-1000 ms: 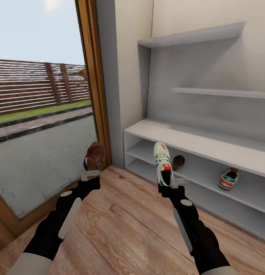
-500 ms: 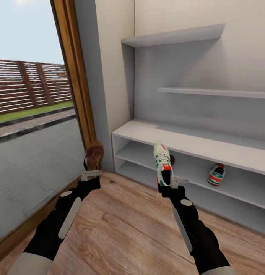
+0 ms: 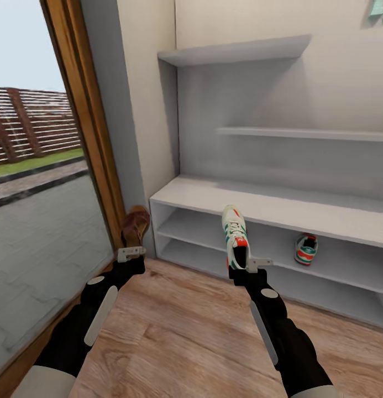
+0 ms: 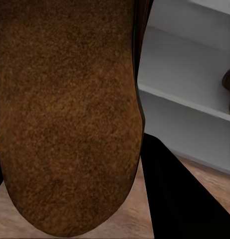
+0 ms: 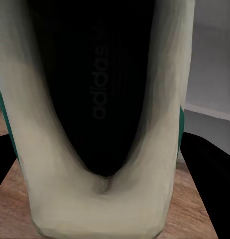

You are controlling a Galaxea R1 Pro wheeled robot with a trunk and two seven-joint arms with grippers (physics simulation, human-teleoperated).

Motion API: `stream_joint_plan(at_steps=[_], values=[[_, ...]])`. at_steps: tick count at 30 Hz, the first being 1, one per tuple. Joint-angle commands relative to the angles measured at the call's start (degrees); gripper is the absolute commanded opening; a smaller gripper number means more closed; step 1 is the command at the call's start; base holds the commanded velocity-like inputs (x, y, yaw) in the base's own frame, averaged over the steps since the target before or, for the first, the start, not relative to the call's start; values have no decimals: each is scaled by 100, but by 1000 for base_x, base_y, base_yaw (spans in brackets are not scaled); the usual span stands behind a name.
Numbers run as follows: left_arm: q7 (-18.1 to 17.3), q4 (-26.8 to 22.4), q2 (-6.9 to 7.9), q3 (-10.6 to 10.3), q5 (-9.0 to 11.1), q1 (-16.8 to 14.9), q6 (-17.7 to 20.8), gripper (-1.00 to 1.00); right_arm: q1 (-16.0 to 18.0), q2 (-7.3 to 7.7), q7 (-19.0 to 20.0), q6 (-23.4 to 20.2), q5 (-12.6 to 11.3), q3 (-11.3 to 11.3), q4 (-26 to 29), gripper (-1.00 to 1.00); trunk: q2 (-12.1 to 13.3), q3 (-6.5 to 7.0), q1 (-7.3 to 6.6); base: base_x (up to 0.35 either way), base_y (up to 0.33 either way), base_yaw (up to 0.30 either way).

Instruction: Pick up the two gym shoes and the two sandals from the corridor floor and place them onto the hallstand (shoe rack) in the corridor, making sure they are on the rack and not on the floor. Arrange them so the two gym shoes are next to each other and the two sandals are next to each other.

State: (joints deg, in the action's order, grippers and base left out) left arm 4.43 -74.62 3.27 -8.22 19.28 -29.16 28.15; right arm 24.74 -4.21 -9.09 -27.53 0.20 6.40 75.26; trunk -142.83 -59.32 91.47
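My left gripper (image 3: 131, 253) is shut on a brown sandal (image 3: 136, 225), held upright beside the window frame; its brown surface (image 4: 65, 114) looms close in the left wrist view. My right gripper (image 3: 251, 263) is shut on a white gym shoe (image 3: 234, 236) with green stripes, toe up, in front of the hallstand (image 3: 279, 205). The right wrist view looks into that shoe's dark opening (image 5: 107, 189). The other gym shoe (image 3: 305, 249) stands on the hallstand's middle tier, to the right. A dark brown shape (image 4: 228, 85) sits on a shelf tier in the left wrist view.
The corridor floor (image 3: 180, 326) of wood planks lies between me and the hallstand. A tall glass pane with a wooden frame (image 3: 83, 143) stands at the left, a wall corner (image 3: 141, 121) beside it. Thin upper shelves (image 3: 235, 52) project from the back panel.
The whole view has swung to the right: window and hallstand have slid left in the picture. Both arms hold the same pose with the sandal and the gym shoe still gripped.
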Motion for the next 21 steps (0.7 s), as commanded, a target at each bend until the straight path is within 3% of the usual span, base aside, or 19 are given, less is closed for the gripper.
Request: stream_joint_plan(at_steps=[1,13,21], values=[[33,-9,7,-16,41,-2,24,-100,5,-1,-31,-36,2,10,7,-100,-2,-6,0,64,304,-266],[40,-9,-68,-21,41,-2,24,-100,5,-1,-31,-34,6,10,7,-100,-2,-6,0,9,304,-266],[35,-9,-72,-21,41,-2,24,-100,5,-1,-31,-33,6,10,7,-100,-2,-6,0,0,64,-266]])
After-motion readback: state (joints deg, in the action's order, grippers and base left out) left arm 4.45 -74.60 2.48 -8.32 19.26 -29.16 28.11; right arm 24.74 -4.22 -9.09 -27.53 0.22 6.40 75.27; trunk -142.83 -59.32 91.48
